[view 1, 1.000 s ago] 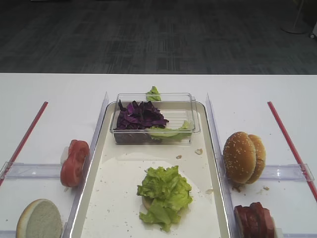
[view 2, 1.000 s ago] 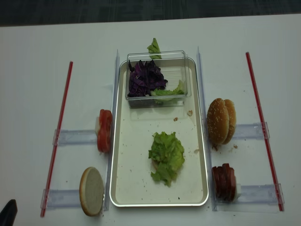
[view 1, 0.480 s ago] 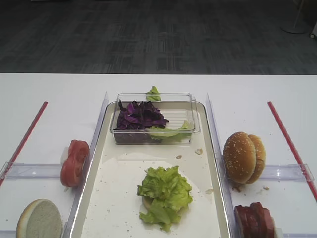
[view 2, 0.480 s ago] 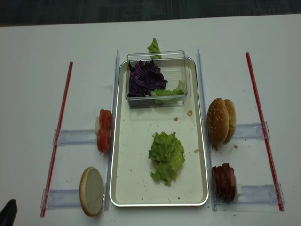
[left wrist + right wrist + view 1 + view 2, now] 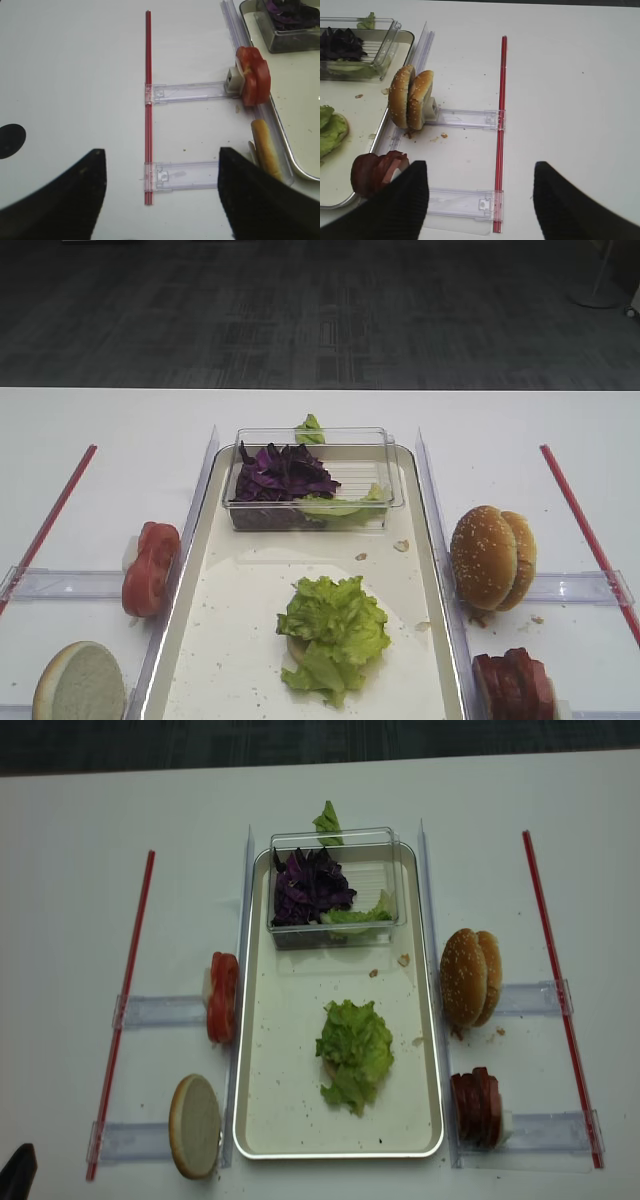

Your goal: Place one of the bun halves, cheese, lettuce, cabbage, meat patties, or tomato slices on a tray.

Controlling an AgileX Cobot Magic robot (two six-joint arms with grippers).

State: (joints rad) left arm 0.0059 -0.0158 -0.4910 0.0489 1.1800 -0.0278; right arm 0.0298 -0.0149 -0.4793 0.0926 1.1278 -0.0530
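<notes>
- Exterior high view: the tray (image 5: 195,640) is being shown in the middle of the white tabletop (image 5: 110,430). The lettuce (image 5: 333,636) is lying on the tray's floor over a pale bun half. A clear tub (image 5: 312,480) is sitting at the tray's far end, holding the cabbage (image 5: 283,472). Left of the tray, the tomato slices (image 5: 150,567) and a cut bun half (image 5: 80,682) are being displayed; right of it, the seeded bun halves (image 5: 492,556) and the meat patties (image 5: 514,685).
- Right wrist view: the right pincer (image 5: 479,202) is being held apart and empty above the tabletop, right of the tray, near the patties.
- Left wrist view: the left pincer (image 5: 161,197) is being held apart and empty, left of the tray, near a red strip (image 5: 148,105).
- Realsense view: the same layout is being seen from above, the lettuce nearer the tray's near end.
</notes>
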